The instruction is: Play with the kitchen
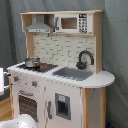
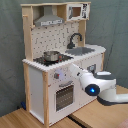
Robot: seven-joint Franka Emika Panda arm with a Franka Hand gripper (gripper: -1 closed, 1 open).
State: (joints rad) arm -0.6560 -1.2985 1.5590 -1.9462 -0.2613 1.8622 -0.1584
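We see the kitchen (image 1: 60,70) standing upright on a wooden floor (image 2: 20,120) before a grey curtain (image 2: 10,50). A small metal pot (image 2: 50,56) sits on its black stovetop (image 1: 37,66), near the counter's corner. In the second exterior view the arm (image 2: 97,86) reaches toward the knob panel above the oven door (image 2: 64,95); its gripper is spread.

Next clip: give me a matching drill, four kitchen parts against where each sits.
Parts:
1. pot
2. faucet
3. microwave
4. oven door

Places:
A. top shelf, beside the hood
B. on the black stovetop
C. lower front, under the knobs
D. behind the grey sink

Pairs: 1-B, 2-D, 3-A, 4-C
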